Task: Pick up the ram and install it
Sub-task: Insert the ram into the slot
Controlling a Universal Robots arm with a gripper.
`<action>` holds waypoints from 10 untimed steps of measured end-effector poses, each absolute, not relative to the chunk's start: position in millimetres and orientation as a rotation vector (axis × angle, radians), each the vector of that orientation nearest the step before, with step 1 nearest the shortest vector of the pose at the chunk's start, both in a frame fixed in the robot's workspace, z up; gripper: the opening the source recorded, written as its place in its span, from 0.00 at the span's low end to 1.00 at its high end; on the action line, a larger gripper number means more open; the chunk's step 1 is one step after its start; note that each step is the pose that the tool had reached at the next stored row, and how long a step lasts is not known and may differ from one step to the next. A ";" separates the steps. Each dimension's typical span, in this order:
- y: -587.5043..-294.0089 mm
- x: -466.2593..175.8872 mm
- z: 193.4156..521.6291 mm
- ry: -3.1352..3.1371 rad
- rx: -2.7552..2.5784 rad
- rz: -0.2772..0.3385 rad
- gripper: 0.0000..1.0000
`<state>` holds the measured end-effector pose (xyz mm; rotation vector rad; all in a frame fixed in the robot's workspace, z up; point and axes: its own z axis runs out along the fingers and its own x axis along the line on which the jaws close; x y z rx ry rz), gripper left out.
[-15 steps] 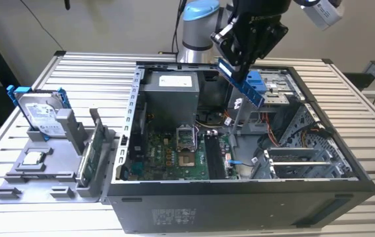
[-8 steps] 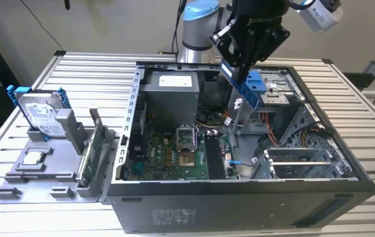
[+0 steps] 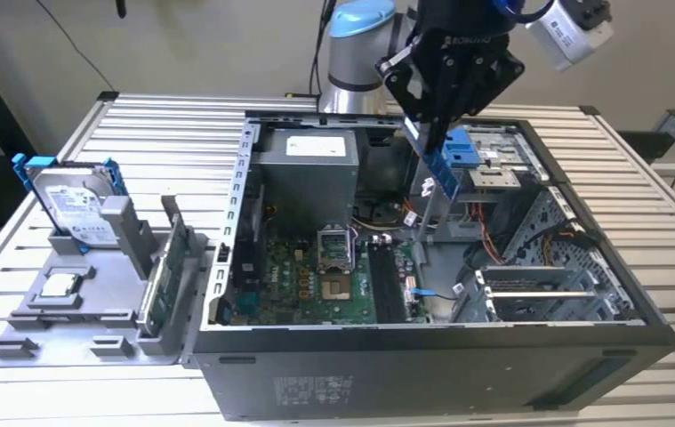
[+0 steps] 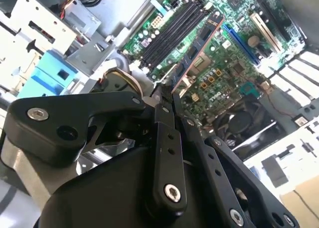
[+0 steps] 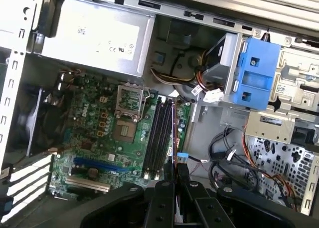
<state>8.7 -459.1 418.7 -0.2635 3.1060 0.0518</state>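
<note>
Fingers (image 4: 160, 115) clamp ram (image 4: 199, 48), both ends sticking out past them, above motherboard (image 4: 227, 63)

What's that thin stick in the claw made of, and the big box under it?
The ram, clamped in the gripper, looks like rigid circuit-board laminate: blue, with flat black chips. The computer case looks like sheet metal, dark grey paint outside, bare silver with punched holes inside; probably steel, but that's a guess.
</note>
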 end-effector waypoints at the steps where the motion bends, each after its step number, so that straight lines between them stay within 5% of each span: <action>1: -459.1 8.7 418.3 3.108 -0.240 0.051 0.14; 10: -459.1 8.7 415.5 3.115 -0.038 0.049 0.14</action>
